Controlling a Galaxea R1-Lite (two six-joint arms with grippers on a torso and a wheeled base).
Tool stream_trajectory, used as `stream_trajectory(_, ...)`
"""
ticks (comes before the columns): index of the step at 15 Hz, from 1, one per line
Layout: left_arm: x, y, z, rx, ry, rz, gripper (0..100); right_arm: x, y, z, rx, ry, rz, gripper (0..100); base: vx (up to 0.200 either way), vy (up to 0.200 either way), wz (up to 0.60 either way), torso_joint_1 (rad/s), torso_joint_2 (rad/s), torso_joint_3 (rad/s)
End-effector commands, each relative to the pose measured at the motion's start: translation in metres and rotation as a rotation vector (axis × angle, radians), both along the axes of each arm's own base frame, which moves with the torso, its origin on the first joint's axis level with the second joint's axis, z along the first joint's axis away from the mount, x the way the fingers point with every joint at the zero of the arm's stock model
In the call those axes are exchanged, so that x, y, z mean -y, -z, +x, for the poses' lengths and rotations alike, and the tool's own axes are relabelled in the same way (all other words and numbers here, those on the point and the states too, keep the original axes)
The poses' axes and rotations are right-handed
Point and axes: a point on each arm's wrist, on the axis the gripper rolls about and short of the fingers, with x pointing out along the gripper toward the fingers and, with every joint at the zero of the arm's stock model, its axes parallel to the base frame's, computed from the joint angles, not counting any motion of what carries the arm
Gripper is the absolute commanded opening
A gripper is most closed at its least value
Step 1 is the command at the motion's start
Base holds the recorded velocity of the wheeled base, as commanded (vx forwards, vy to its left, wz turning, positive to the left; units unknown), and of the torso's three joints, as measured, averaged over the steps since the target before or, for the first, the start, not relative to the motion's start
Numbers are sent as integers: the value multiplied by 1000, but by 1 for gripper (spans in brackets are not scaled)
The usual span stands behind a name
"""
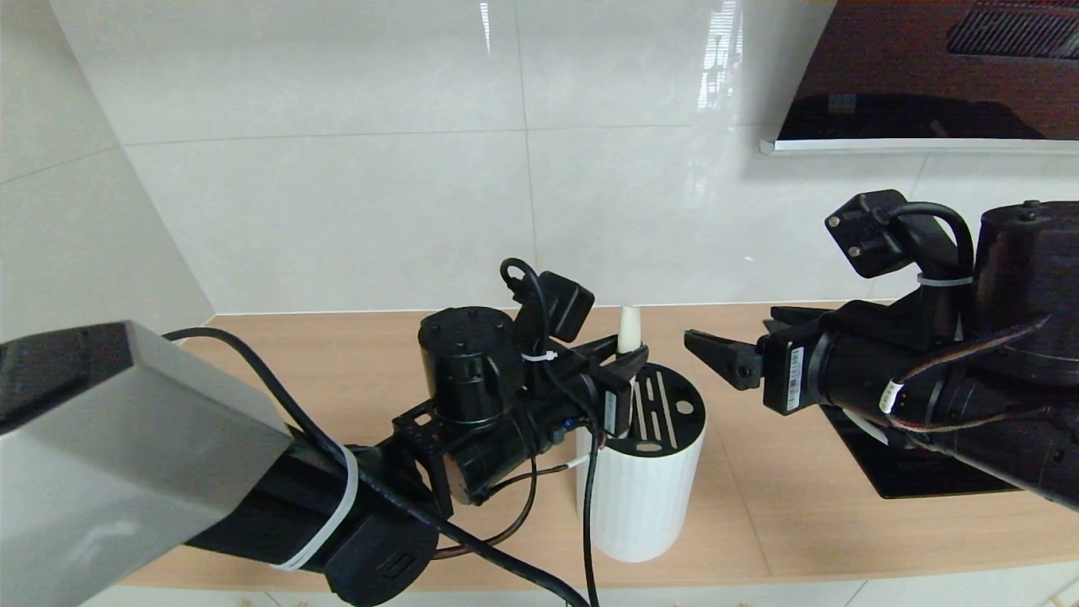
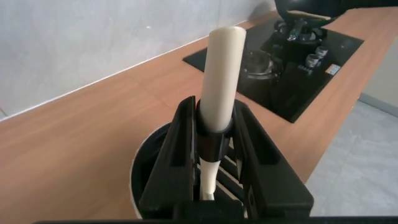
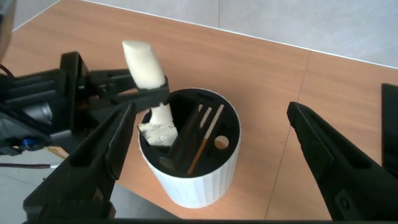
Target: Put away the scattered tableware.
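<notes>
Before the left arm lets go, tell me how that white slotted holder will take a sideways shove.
The white holder stands taller than wide, so a shove near its rim would probably tip it. Pushed low, it likely slides on the smooth counter. The cream-handled utensil clamped in the left gripper reaches into it and might lever it over.

One holder point(image 1: 642, 497) — one utensil point(image 1: 629, 328) — one hob point(image 1: 902, 474)
</notes>
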Motion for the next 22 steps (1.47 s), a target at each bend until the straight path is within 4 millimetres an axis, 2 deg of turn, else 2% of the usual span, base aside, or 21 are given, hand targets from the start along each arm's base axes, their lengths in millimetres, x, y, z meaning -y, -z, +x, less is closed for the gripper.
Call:
stream_trajectory(1, 1, 4, 1, -8, -1, 6, 100, 0, 0, 0, 0, 0, -1, 100, 0, 0, 0, 0, 0, 0)
stream_trajectory(8, 0, -6, 0, 33, -9, -33, 100, 0, 0, 0, 0, 0, -1, 100, 0, 0, 0, 0, 0, 0)
stream_trajectory(10, -4, -19, -3, 72, -33, -72, 100, 0, -1, -1, 2, 0, 1, 100, 0, 0, 0, 0, 0, 0)
stream_trajectory(11, -13, -40, -9, 110, -72, -137, 100, 2, -1, -1, 4, 3, 3, 100, 0, 0, 0, 0, 0, 0)
stream_trajectory(12, -30, -66, -22, 128, -94, -219, 100, 9, -2, 0, 7, 30, 5, 100, 0, 0, 0, 0, 0, 0)
stream_trajectory(14, -58, -88, -45, 154, -106, -271, 100, 20, -5, -6, 19, 50, 17, 100, 0, 0, 0, 0, 0, 0)
stream_trajectory(15, -95, -97, -64, 179, -160, -280, 100, 37, -8, -14, 33, 82, 38, 100, 0, 0, 0, 0, 0, 0)
stream_trajectory(17, -140, -97, -86, 202, -257, -279, 100, 65, 2, -31, 29, 145, 29, 100, 0, 0, 0, 0, 0, 0)
stream_trajectory(18, -166, -96, -109, 219, -312, -282, 100, 88, 6, -53, 54, 187, 43, 100, 0, 0, 0, 0, 0, 0)
stream_trajectory(19, -182, -94, -128, 227, -342, -282, 100, 107, 10, -73, 85, 230, 63, 100, 0, 0, 0, 0, 0, 0)
stream_trajectory(20, -192, -94, -142, 232, -361, -282, 100, 121, 16, -93, 114, 255, 78, 100, 0, 0, 0, 0, 0, 0)
stream_trajectory(21, -206, -95, -168, 225, -388, -276, 100, 142, 23, -125, 187, 299, 100, 100, 0, 0, 0, 0, 0, 0)
stream_trajectory(22, -218, -96, -189, 213, -417, -272, 100, 155, 23, -146, 244, 372, 111, 100, 0, 0, 0, 0, 0, 0)
